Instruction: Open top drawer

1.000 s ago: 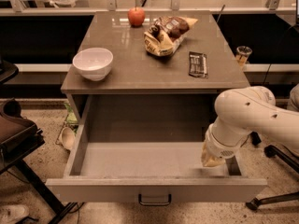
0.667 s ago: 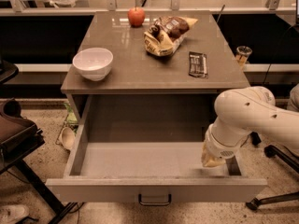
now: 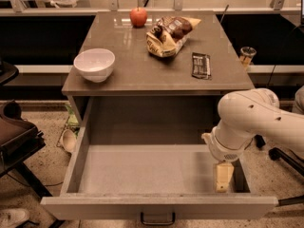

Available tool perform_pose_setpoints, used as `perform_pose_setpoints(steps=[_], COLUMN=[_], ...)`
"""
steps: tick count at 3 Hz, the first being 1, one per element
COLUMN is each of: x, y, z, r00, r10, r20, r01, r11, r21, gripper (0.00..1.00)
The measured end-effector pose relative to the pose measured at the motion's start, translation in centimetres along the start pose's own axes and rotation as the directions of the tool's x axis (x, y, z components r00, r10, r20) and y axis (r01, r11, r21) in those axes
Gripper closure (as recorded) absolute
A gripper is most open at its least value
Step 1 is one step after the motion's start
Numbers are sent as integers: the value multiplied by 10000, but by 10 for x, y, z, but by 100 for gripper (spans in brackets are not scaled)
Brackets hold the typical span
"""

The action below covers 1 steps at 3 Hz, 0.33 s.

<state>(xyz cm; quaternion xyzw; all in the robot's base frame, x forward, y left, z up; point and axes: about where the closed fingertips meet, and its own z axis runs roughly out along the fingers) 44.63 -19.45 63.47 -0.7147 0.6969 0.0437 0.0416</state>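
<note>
- White bowl (image 3: 94,64) near the left edge of the tabletop (image 3: 142,77).
- Red apple (image 3: 138,16) at the far edge.
- Snack bag (image 3: 169,34) (crumpled) beside the apple.
- Dark wrapped bar (image 3: 201,64) towards the right edge.

Top drawer: we see the wide, deep top drawer (image 3: 142,167) in flat grey-beige, plain inside, with its small bar handle (image 3: 157,219) dark.
Gripper: we find the pale cream fingers of our open right gripper inside that drawer at its right front, on a smooth white arm (image 3: 251,120).
Table: our table (image 3: 142,72) is a glossy grey-brown.
Bowl: we note a plain white round bowl (image 3: 94,64).
Apple: we see a red apple (image 3: 138,16).
Bag: we see a crinkled snack bag (image 3: 168,34), tan-yellow with dark brown patches.
Wrapper: we see a flat black wrapper (image 3: 201,64) with faint pale print.
</note>
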Motion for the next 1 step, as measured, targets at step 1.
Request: perform_pose_setpoints(steps=[1], x=[0], y=[0], z=[0], r00=[10000], r10=[0], r20=[0], r01=[0], r11=[10000], r21=[-1], gripper=[0])
